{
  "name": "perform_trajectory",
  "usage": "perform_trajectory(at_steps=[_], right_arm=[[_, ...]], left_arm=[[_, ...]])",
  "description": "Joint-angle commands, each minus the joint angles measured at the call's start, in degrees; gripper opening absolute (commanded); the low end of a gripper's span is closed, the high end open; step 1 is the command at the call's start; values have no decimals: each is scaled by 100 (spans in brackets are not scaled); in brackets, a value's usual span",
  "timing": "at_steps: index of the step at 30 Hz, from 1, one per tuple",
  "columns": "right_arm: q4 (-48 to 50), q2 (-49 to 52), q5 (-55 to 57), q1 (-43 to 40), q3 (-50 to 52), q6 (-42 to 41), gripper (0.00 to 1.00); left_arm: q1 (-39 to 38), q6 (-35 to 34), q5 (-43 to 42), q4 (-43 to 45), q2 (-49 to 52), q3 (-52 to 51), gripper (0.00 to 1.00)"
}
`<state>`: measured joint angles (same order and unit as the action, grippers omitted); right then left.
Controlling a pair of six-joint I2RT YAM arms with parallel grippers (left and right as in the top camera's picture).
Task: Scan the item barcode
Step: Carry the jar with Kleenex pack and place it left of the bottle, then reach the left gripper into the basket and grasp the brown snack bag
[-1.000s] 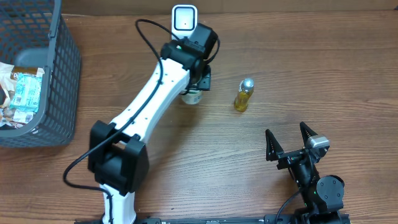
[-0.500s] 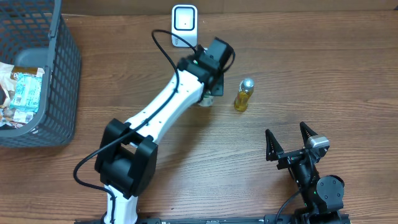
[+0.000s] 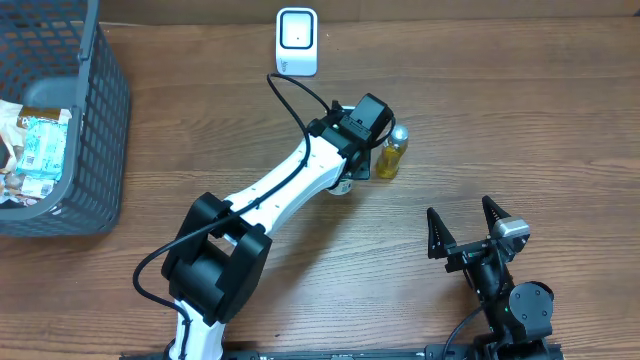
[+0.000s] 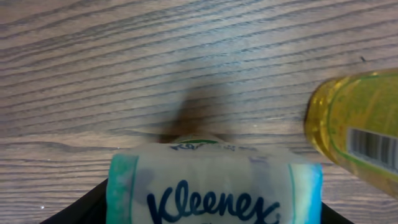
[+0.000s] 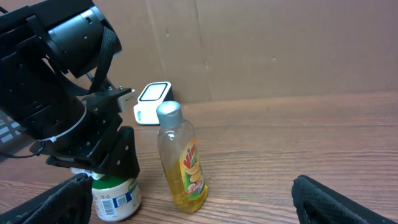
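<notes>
My left gripper (image 3: pixel 352 168) is shut on the item, a white Kleenex tub (image 4: pixel 214 186) with a green top and a barcode label (image 5: pixel 116 198). The tub is upright, low over the wood, and only its edge (image 3: pixel 342 186) shows from overhead. It is just left of a yellow bottle (image 3: pixel 390 153). The white scanner (image 3: pixel 297 42) stands at the far edge, well behind the tub, and also shows in the right wrist view (image 5: pixel 152 99). My right gripper (image 3: pixel 461 213) is open and empty near the front edge, pointing at the bottle (image 5: pixel 181 162).
A grey mesh basket (image 3: pixel 100 120) holding packets (image 3: pixel 40 150) sits at the far left. The yellow bottle (image 4: pixel 357 134), with its own barcode, stands close to the right of the tub. A cardboard wall backs the table.
The left arm has carried the tub right and toward the front, from just in front of the scanner to beside the yellow bottle. The right arm has stayed still.
</notes>
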<state>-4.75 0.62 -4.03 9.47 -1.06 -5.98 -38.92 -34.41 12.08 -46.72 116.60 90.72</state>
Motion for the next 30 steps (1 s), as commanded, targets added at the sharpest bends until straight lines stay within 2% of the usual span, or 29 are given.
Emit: perform_trajectory(at_steps=[1, 3, 7, 9, 12, 19, 25, 30], right_arm=[[15, -46, 52, 26, 59, 20, 100], [15, -46, 52, 26, 61, 17, 100], [15, -46, 52, 26, 61, 17, 100], [15, -46, 52, 26, 59, 20, 100], [15, -46, 52, 26, 59, 20, 100], [15, -46, 52, 26, 59, 17, 100], [15, -46, 52, 26, 59, 17, 100], [15, -46, 52, 26, 59, 17, 100]], left_arm=[[26, -72, 94, -66, -28, 4, 61], [26, -72, 96, -125, -28, 4, 76], [26, -37, -83, -146, -46, 9, 95], [35, -28, -116, -144, -131, 11, 100], [76, 50, 11, -81, -424, 24, 100], [483, 750, 57, 315, -1775, 33, 100], [1397, 1132, 55, 280, -2826, 33, 97], [2393, 1128, 35, -227, -3401, 33, 98]])
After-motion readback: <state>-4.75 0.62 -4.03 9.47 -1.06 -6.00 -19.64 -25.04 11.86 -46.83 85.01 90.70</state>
